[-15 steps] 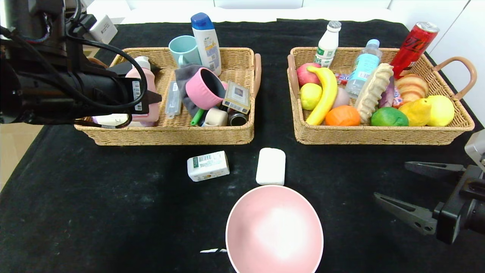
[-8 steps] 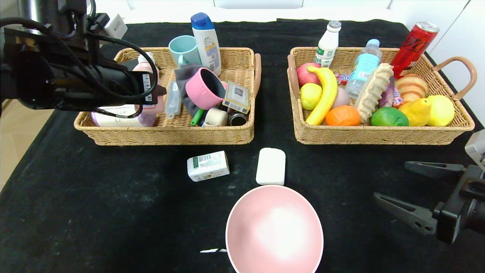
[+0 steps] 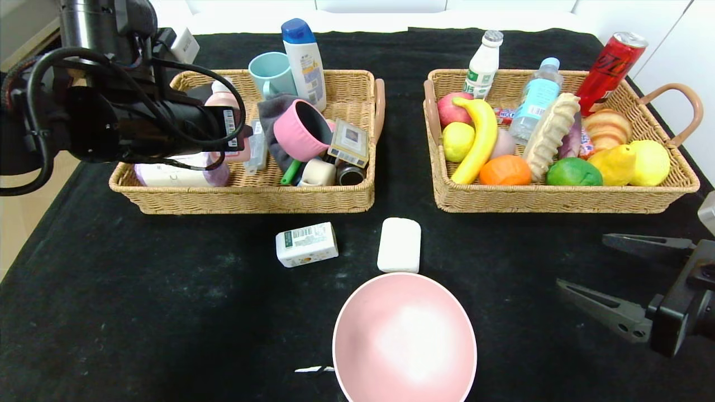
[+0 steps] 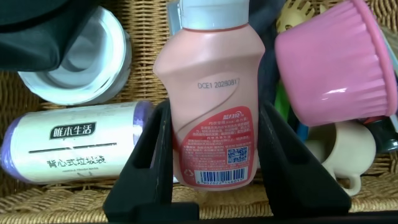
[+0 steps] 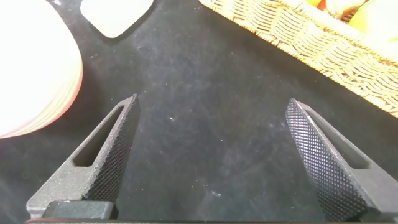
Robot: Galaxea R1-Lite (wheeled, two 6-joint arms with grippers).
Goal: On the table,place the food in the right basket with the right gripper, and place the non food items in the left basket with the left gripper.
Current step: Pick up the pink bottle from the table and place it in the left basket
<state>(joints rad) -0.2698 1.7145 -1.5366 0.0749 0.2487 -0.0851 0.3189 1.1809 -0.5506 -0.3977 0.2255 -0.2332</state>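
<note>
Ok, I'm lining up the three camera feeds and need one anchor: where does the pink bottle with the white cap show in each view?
Head view: pink bottle at the left basket's left half, mostly hidden behind the left arm.
Left wrist view: pink bottle centre frame, between the left gripper's fingers.
Right wrist view: not in it.
Shared landmark: the white roll with purple end lying beside the bottle, in the head and left wrist views.

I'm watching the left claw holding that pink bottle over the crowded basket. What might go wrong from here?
1. The left claw grips the pink bottle above a packed left basket; released, it may topple onto the white roll.
2. It might knock the pink cup beside it.
</note>
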